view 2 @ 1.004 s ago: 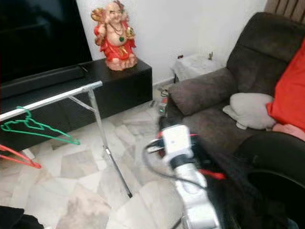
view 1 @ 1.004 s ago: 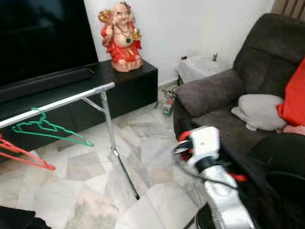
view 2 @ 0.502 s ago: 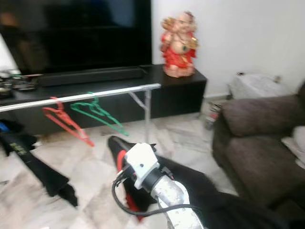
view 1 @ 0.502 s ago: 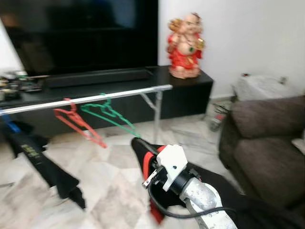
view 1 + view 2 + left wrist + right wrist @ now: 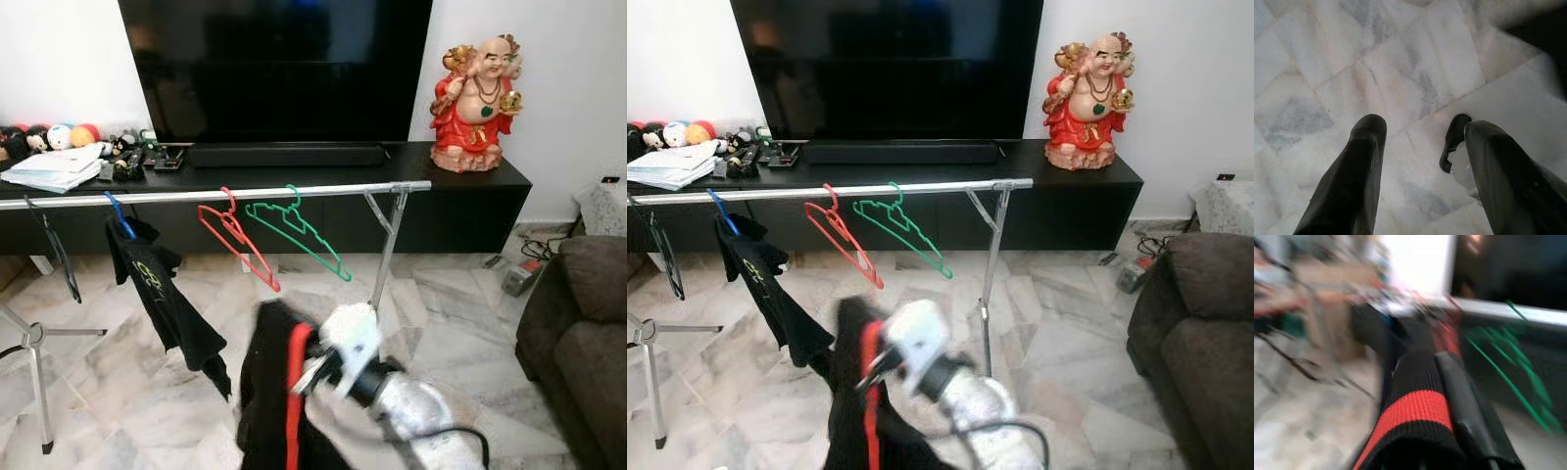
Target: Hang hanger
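Observation:
A silver clothes rail (image 5: 245, 194) stands across the room in front of me. On it hang a red hanger (image 5: 238, 238), a green hanger (image 5: 299, 227), a black T-shirt (image 5: 162, 294) on a blue hanger, and a thin black hanger (image 5: 54, 250). My right gripper (image 5: 315, 370) is low and in front of the rail, shut on a black garment (image 5: 266, 392) with a red stripe (image 5: 1418, 413); the hanger inside it is hidden. The green hanger (image 5: 1508, 362) is blurred in the right wrist view. My left gripper (image 5: 1425, 125) hangs open over the marble floor.
A black TV console (image 5: 460, 191) behind the rail carries a large TV (image 5: 279, 69), a red statue (image 5: 477, 103) and clutter at its left end. The rail's leg (image 5: 384, 250) stands just beyond my right arm. A dark sofa (image 5: 578, 323) is at the right.
The whole view has swung left, from the sofa to the rack, which is now square in front. The black garment stays in my right gripper throughout.

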`<state>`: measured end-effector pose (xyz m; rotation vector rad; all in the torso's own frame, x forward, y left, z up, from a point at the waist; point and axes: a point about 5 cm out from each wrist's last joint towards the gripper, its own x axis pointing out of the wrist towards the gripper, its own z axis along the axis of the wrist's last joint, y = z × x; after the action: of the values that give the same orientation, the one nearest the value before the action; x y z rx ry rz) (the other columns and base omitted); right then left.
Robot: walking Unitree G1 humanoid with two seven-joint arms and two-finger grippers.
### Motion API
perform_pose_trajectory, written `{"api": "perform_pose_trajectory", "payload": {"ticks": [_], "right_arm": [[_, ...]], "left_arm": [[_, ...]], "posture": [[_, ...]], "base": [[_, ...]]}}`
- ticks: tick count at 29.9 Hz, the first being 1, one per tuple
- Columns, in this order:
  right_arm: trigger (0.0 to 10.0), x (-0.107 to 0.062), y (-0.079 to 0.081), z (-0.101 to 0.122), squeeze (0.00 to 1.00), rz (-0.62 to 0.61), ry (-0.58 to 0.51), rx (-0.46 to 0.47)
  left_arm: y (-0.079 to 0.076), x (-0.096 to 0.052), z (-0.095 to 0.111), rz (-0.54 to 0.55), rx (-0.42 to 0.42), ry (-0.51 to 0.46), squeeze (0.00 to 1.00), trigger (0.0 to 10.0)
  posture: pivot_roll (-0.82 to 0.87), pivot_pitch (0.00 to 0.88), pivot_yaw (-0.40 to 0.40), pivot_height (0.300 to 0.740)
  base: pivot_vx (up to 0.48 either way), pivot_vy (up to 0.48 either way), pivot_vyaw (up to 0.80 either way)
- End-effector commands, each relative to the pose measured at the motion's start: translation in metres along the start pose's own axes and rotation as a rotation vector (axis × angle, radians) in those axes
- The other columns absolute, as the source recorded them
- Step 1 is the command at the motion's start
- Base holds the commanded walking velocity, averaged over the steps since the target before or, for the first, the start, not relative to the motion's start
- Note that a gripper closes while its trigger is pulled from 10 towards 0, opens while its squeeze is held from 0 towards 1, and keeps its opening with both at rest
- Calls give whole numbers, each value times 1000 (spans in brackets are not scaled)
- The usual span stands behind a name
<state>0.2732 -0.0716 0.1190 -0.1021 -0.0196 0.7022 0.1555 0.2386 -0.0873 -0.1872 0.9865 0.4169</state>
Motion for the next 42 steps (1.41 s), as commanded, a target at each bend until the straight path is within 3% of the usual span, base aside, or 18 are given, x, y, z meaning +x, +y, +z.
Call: {"api": "perform_pose_trajectory", "payload": {"ticks": [1, 4, 5, 8, 12, 23, 42], "right_arm": [[10000, 3, -13, -1, 0, -111, 20, 2], [10000, -2, -34, -12, 0, -298, 83, 68], [10000, -7, -46, -21, 0, -410, 122, 148], [10000, -13, -56, -31, 0, -502, 149, 211], [10000, -16, -56, -34, 0, -520, 140, 273], [10000, -7, -46, -34, 0, -516, 139, 307], [10000, -7, -53, -33, 0, -528, 127, 295]], "left_arm": [[1, 0, 1, 3, 11, 0, 0, 10000], [2, 0, 1, 3, 13, -2, 0, 10000], [2, 0, 1, 3, 15, -3, 0, 10000], [3, 0, 1, 2, 21, -3, 0, 10000], [4, 0, 2, 1, 34, -3, 0, 10000], [4, 0, 2, -4, 63, -5, 0, 10000], [3, 0, 2, -21, 86, -11, 0, 10000]], "posture": [[-74, 0, 70, 740], [-73, 0, 71, 740], [-68, 0, 72, 740], [-68, 0, 73, 740], [-67, 0, 78, 740], [-54, 0, 75, 740], [-55, 0, 71, 740]], "base": [[0, 0, 0], [0, 0, 0], [0, 0, 0], [0, 0, 0], [0, 0, 0], [0, 0, 0], [0, 0, 0]]}}
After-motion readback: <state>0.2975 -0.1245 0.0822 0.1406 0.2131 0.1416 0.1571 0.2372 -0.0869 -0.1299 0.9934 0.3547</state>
